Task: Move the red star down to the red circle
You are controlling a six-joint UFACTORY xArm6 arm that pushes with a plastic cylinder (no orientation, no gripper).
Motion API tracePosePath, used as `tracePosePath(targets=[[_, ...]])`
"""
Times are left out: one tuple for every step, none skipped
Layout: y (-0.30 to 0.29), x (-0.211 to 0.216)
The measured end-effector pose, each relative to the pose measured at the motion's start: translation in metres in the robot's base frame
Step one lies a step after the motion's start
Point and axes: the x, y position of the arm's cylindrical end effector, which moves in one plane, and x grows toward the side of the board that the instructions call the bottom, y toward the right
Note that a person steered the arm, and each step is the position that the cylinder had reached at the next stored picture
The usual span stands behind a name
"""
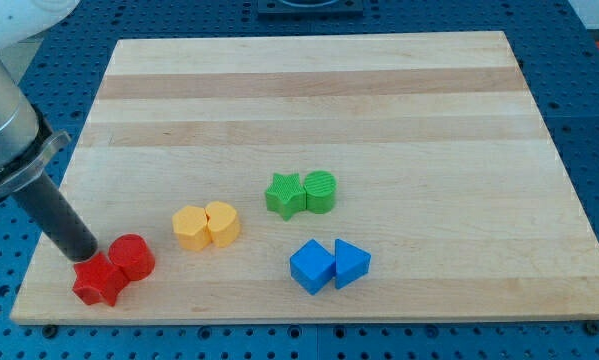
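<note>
Red star (98, 283): bottom left of the tabletop (379, 100), touching the red circle (132, 257) at its upper right; the pair looks already joined, so the task seems near done.
My tip (83, 254): just above the red star, beside the red circle's left edge.
Tool: none fitted; a bare rod, grasping nothing.
Arm pose: enters from the view's left, rod slanting down and rightward.
Other blocks: 2 yellow, 2 green, 2 blue, paired, well apart.

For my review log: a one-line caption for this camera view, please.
My tip touches the red star, which sits against the red circle at the board's lower left.
</note>
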Motion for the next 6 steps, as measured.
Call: tracePosePath(targets=[[-0.046,-0.021],[-0.057,-0.022],[-0.056,-0.001],[-0.048,0.063],[-0.048,0.063],[-0.023,0.067]])
